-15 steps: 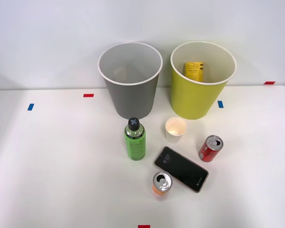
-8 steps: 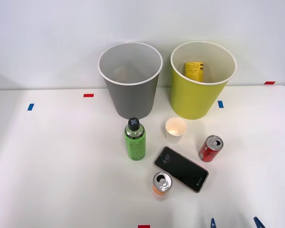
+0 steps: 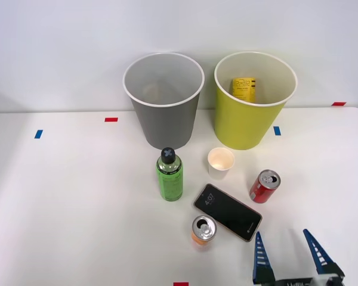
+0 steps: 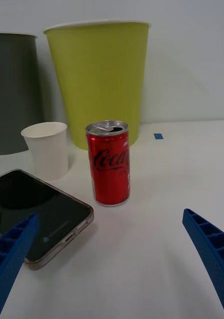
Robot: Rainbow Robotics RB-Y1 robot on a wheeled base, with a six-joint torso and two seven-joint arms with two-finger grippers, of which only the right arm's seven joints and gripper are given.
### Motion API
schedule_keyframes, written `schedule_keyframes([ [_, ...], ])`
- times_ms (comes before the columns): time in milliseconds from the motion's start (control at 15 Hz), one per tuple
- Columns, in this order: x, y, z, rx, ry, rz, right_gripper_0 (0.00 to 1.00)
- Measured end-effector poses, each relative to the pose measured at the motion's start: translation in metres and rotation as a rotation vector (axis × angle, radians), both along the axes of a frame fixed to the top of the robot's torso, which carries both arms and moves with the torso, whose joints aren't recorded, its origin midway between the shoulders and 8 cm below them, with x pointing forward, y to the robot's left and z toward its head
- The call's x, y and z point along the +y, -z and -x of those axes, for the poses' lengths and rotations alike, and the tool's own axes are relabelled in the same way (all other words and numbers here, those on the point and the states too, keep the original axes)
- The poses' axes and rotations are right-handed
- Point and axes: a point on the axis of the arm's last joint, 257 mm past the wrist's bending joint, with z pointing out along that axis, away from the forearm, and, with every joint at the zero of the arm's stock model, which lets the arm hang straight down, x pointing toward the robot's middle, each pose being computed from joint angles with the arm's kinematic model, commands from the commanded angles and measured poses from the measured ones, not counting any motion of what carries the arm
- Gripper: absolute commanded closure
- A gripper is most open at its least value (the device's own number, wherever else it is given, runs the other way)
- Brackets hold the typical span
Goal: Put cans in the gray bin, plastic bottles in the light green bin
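Right end effector (image 3: 289, 257) low at the near edge of the white worktop (image 3: 77, 196), blue ribbed fingers (image 3: 261, 257) spread wide, holding nothing. Pointing toward the red can (image 3: 264, 186), which stands upright just ahead, between the two fingers' lines, not touching them.

Places around the red can (image 4: 108, 163):
- Black phone (image 3: 228, 212) flat on the worktop, just beside it on the left.
- White paper cup (image 3: 220, 162) upright, a bit farther back and left.
- Orange can (image 3: 203, 230) upright, past the phone, touching or almost touching the phone's near edge.
- Green bottle (image 3: 169, 174) with black cap upright, farther left, well apart from the red can.
- Light green bin (image 3: 250, 119) behind it, with a yellow thing (image 3: 244, 89) inside.
- Gray bin (image 3: 164, 116) behind and to the left, just beside the light green bin (image 4: 99, 75).
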Motion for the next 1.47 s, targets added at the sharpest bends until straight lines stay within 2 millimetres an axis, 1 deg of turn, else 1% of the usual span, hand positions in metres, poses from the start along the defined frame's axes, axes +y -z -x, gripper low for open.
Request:
schedule_keyframes([
  [200,-0.007,-0.011,-0.027,0.010,-0.019,0.016,0.00],
  [267,-0.009,-0.014,-0.032,0.007,-0.023,0.022,0.00],
  [467,-0.011,-0.013,-0.051,0.026,-0.035,0.025,0.00],
  [533,-0.010,-0.014,-0.058,0.030,-0.039,0.020,0.00],
  [800,0.003,-0.016,-0.087,0.060,-0.067,-0.031,0.00],
  [933,0.006,-0.018,-0.099,0.070,-0.079,-0.037,0.00],
  [1133,0.001,-0.020,-0.111,0.087,-0.083,-0.030,0.00],
  [1467,0.002,-0.021,-0.115,0.091,-0.091,-0.023,0.00],
])
